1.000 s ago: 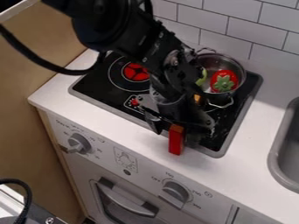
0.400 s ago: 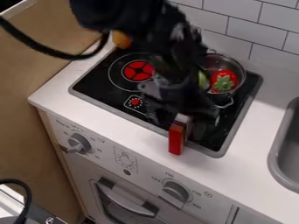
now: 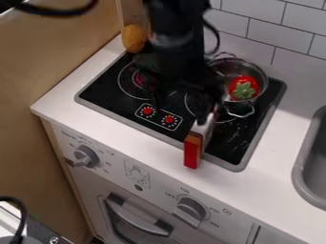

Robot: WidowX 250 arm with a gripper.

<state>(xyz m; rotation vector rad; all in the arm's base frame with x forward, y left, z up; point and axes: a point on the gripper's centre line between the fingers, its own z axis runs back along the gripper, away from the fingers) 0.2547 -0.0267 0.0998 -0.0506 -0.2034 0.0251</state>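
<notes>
- gray sink [image 3: 311, 183], right of cooktop [image 3: 100, 92]
- white wall tiles [image 3: 261, 36], behind cooktop
- orange item [image 3: 134, 38], cooktop's back-left corner
- two gray knobs [image 3: 87, 156], oven handle [image 3: 137, 217], below cooktop front

The box [image 3: 191, 152] has a bright red end with a brown-orange top and a white middle. The stove top [image 3: 102, 90] is black with a grey edge, thin white rings, and two red dots inside a white outline. The pot [image 3: 258, 71] is shiny silver. The vegetable [image 3: 244, 88] is red with a green star shape. The counter [image 3: 57, 102] is white, and the wall tiles [image 3: 277, 31] are white with grey lines
</notes>
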